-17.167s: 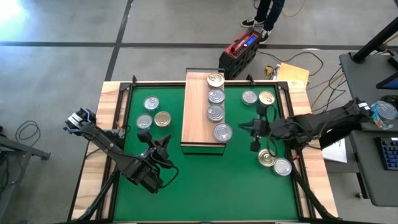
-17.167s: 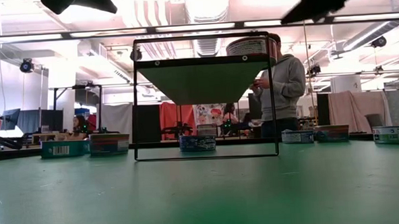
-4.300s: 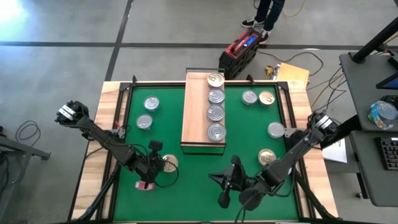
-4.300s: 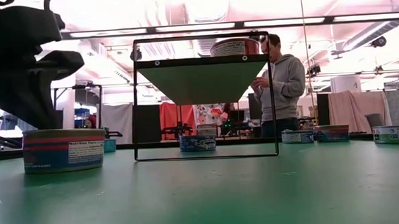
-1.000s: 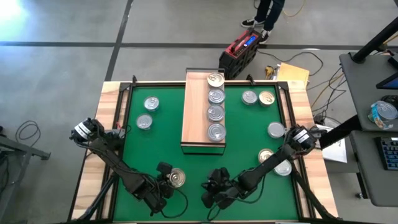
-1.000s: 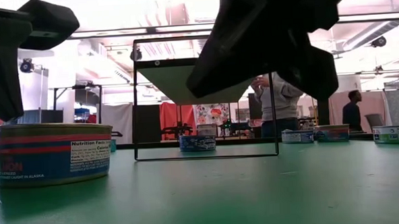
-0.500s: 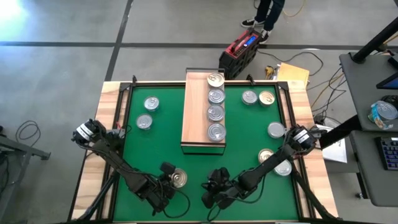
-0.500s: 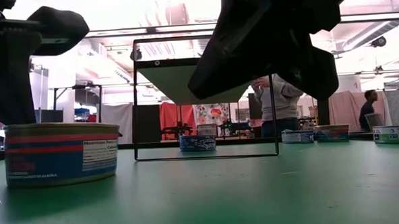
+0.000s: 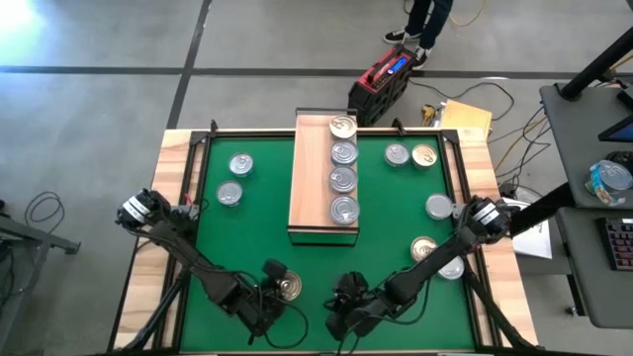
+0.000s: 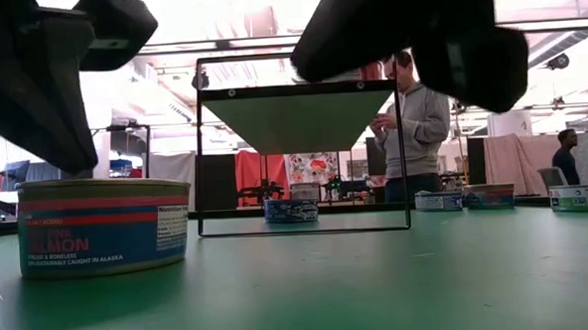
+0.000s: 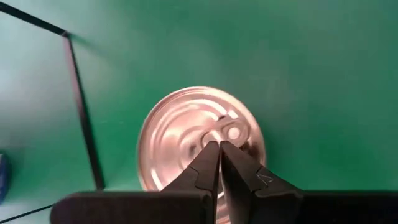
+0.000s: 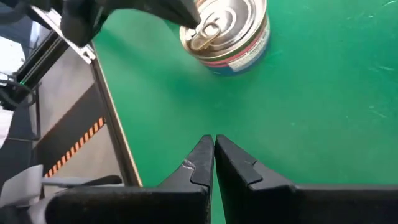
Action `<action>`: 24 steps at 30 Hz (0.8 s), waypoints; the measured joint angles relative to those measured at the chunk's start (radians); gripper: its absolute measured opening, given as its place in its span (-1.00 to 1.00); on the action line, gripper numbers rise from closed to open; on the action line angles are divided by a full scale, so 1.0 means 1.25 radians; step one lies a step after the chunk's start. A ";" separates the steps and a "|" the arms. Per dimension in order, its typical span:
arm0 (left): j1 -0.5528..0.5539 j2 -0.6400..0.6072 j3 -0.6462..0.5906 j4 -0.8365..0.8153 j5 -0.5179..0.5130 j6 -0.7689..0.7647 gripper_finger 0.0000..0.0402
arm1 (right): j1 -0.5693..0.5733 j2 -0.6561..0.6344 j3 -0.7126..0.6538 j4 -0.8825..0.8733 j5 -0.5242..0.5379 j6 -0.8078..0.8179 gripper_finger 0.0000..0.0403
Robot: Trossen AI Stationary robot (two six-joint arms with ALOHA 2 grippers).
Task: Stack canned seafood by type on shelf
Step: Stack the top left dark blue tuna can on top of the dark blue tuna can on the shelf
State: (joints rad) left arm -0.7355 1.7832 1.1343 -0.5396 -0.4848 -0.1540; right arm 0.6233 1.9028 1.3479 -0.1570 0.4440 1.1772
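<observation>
Left gripper (image 11: 219,146) closed over can (image 11: 199,134) near mat (image 9: 396,237) front edge

Beyond my green mat (image 9: 247,237) a red case (image 9: 385,77) sits on the floor beside a person's legs (image 9: 427,22); a keyboard (image 9: 619,241) lies on the side desk (image 9: 584,148).

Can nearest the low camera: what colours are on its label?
Blue with a red band, clearest in the low view.
</observation>
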 joint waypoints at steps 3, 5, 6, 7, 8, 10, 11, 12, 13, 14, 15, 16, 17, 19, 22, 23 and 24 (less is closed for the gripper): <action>-0.003 -0.007 0.017 -0.064 -0.003 -0.010 -1.00 | 0.005 -0.011 0.000 -0.024 0.000 0.008 -0.95; -0.002 -0.010 0.021 -0.105 -0.003 -0.023 -1.00 | 0.006 -0.018 -0.001 -0.056 0.000 0.015 -0.95; -0.001 -0.010 0.021 -0.121 -0.002 -0.027 -1.00 | 0.007 -0.019 -0.001 -0.071 0.000 0.022 -0.95; 0.002 -0.010 0.016 -0.130 -0.002 -0.028 -1.00 | 0.007 -0.021 -0.001 -0.084 0.001 0.030 -0.96; 0.005 -0.010 0.011 -0.133 -0.002 -0.029 -1.00 | 0.007 -0.023 -0.001 -0.104 0.001 0.036 -0.96; 0.009 -0.009 0.005 -0.132 -0.002 -0.030 -1.00 | 0.007 -0.024 -0.002 -0.130 0.001 0.049 -0.95; 0.010 -0.007 0.004 -0.129 -0.002 -0.030 -1.00 | 0.007 -0.024 -0.002 -0.137 0.001 0.053 -0.96; 0.011 -0.005 0.003 -0.127 -0.002 -0.030 -1.00 | 0.007 -0.024 -0.002 -0.145 0.003 0.055 -0.96; 0.012 -0.002 0.003 -0.124 -0.002 -0.027 -1.00 | 0.007 -0.024 -0.002 -0.149 0.004 0.055 -0.95; 0.013 0.001 0.003 -0.119 -0.002 -0.025 -1.00 | 0.007 -0.024 -0.002 -0.148 0.006 0.055 -0.95; 0.015 0.005 0.003 -0.112 -0.002 -0.022 -1.00 | 0.007 -0.024 -0.002 -0.148 0.011 0.053 -0.96; 0.016 0.007 0.003 -0.104 0.000 -0.017 -1.00 | 0.007 -0.024 -0.002 -0.148 0.018 0.051 -0.96; 0.018 0.010 0.003 -0.096 0.003 -0.012 -1.00 | 0.007 -0.024 -0.002 -0.146 0.022 0.050 -0.95; 0.021 0.016 0.003 -0.073 0.008 -0.001 -1.00 | 0.007 -0.024 -0.002 -0.146 0.023 0.049 -0.96; 0.024 0.028 0.005 -0.040 0.009 0.010 -1.00 | 0.007 -0.024 -0.002 -0.145 0.023 0.050 -0.95; 0.025 0.033 0.005 -0.028 0.006 0.013 -1.00 | 0.007 -0.024 -0.002 -0.143 0.023 0.050 -0.96; 0.026 0.037 0.005 -0.017 0.005 0.016 -1.00 | 0.007 -0.024 -0.002 -0.140 0.023 0.050 -0.96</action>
State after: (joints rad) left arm -0.7029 1.8292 1.1412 -0.5607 -0.4782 -0.1339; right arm 0.6325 1.8725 1.3457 -0.3318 0.4725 1.2392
